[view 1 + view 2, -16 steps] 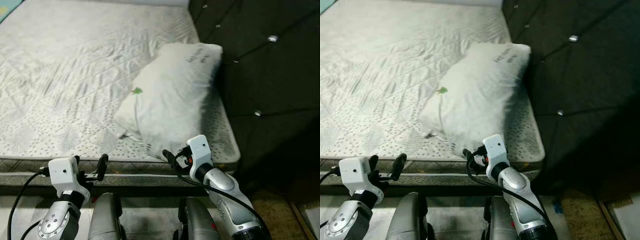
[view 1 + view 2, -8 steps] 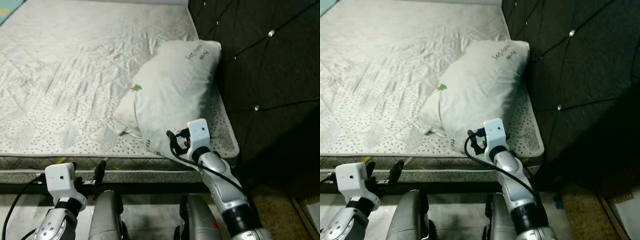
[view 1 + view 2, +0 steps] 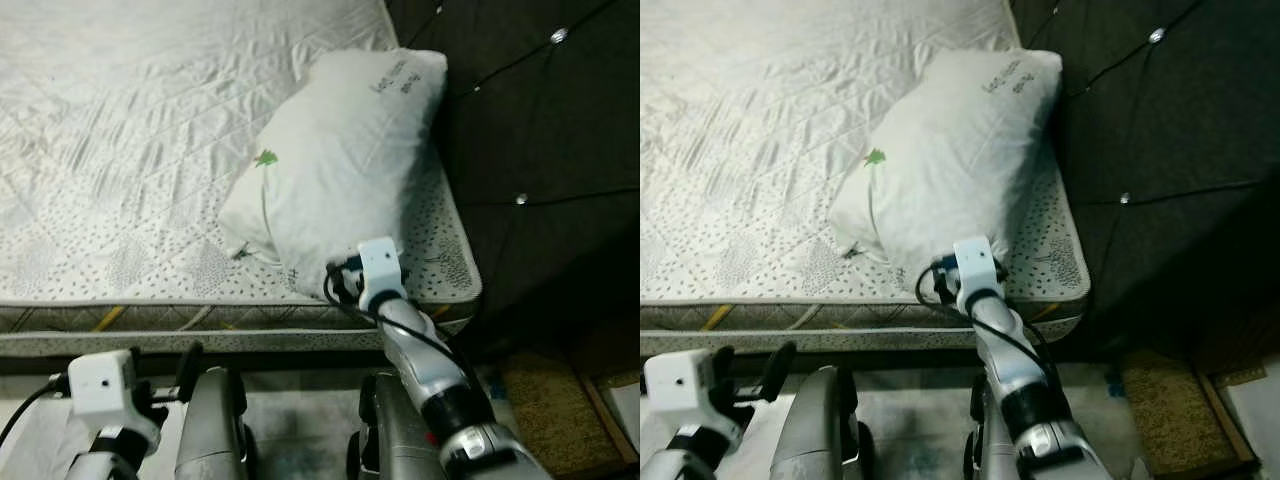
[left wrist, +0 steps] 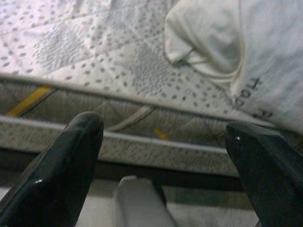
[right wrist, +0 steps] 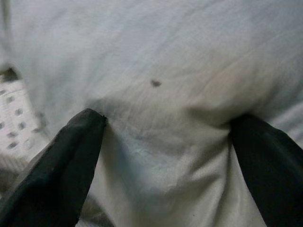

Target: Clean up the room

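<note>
On your left you see the left gripper [image 3: 160, 368] hanging low in front of the bed edge, its two glossy black fingers [image 4: 57, 175] spread wide and holding nothing; it is well apart from the pillow. Behind it lies the mattress [image 3: 150, 150], pale grey, quilted in a diamond pattern with small dark dots, and with short slanted yellow stripes across its side band.

Moving to the right, the pillow [image 3: 340, 170] rests on the mattress corner, lying diagonally, with its far end against the headboard [image 3: 530, 130]. It is white, soft and wrinkled, a plump rectangle. It has a small green mark on its near-left side and some dark writing at the far end, too small to read. In the left wrist view more dark letters show near its lower edge, but you cannot read them clearly.

The right gripper [image 5: 165, 156] is pressed into the near end of the pillow. Its fingers [image 5: 61, 165] are wide apart, and the cloth bulges and folds between them.

The headboard is dark, padded and tufted with shiny studs.
</note>
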Tool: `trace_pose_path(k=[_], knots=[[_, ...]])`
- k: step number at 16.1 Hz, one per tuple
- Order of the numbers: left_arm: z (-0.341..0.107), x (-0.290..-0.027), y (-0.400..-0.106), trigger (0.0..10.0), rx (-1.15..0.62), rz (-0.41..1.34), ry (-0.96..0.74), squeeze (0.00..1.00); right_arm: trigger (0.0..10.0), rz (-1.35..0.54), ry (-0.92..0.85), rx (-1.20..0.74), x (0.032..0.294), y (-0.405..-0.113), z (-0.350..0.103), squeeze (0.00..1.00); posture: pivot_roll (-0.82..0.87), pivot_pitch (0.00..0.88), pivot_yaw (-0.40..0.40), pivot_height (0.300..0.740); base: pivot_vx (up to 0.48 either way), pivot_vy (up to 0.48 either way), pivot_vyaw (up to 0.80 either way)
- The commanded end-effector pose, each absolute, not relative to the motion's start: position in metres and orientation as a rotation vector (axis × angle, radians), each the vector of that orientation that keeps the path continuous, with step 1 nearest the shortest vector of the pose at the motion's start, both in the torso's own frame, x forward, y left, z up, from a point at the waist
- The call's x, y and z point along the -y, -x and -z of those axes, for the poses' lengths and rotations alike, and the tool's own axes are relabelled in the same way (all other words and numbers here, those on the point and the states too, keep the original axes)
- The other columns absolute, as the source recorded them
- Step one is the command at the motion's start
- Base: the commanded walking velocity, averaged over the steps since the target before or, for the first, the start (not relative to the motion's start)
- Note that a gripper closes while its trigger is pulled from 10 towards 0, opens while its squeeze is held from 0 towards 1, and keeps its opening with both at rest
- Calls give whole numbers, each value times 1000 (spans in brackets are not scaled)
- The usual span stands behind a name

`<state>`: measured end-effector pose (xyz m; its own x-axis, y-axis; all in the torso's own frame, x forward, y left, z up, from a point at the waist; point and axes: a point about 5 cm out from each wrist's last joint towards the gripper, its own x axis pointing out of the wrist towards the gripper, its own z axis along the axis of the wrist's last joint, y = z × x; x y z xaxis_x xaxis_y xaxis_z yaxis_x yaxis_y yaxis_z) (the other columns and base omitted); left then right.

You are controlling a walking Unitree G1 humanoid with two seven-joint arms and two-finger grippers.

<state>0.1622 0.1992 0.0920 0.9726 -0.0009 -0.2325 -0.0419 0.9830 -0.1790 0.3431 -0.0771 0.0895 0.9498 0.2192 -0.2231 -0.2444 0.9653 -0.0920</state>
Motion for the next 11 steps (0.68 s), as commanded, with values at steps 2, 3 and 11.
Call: trace_pose_path(k=[2,3,11], knots=[[-94,-198,-156,10000,-261,-19,188,0,10000,-95,124,-197,93,-356,-96,0,76,294,-38,600,0,0,0],[-94,-197,-155,10000,-268,-17,189,0,10000,-82,131,-193,93,-358,-98,0,75,297,-37,600,0,0,0],[-95,-195,-155,10000,-288,-14,207,0,0,-254,-69,-190,25,-351,-105,0,90,302,-35,600,0,0,0]])
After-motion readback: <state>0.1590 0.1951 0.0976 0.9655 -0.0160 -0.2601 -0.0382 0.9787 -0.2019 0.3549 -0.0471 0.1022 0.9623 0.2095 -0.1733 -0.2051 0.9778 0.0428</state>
